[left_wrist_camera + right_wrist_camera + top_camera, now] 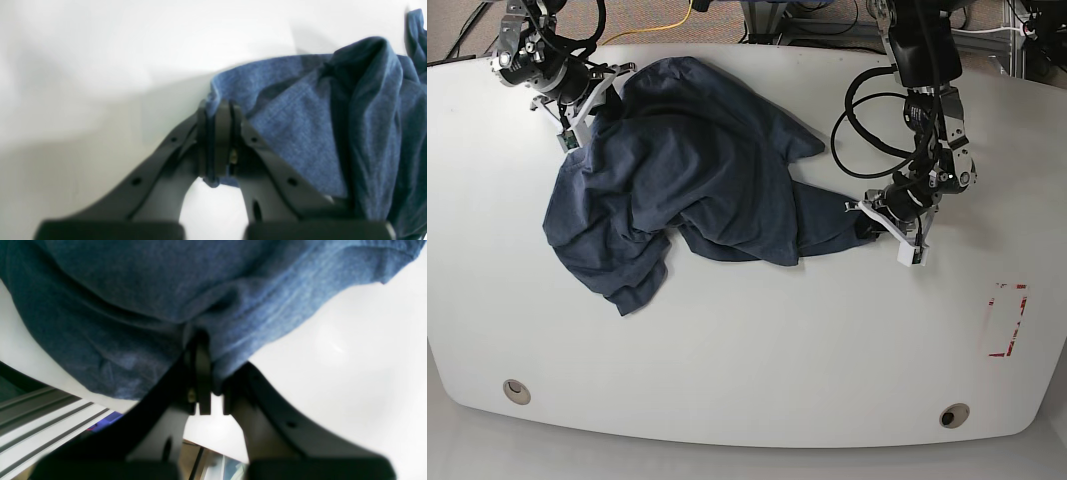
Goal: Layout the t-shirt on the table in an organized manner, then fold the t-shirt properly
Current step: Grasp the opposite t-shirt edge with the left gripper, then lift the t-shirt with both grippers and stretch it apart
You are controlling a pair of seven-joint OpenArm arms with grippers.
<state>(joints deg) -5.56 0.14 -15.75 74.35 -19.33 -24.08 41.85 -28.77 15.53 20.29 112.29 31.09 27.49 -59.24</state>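
The t-shirt (pixel 697 180) lies crumpled between my grippers: left gripper (pixel 218 140) and right gripper (pixel 200 373) each pinch an edge; next, spread apart.

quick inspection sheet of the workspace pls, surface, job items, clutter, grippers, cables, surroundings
surface: white table with two round holes and a red mark at one side
job's things: blue t-shirt lying crumpled and bunched, not spread flat
clutter: nothing seen
grippers: left gripper shut on a t-shirt edge; right gripper shut on the t-shirt
cables: black cables looped along the left arm; yellow cable beyond the far edge
surroundings: floor and metal framing behind the table
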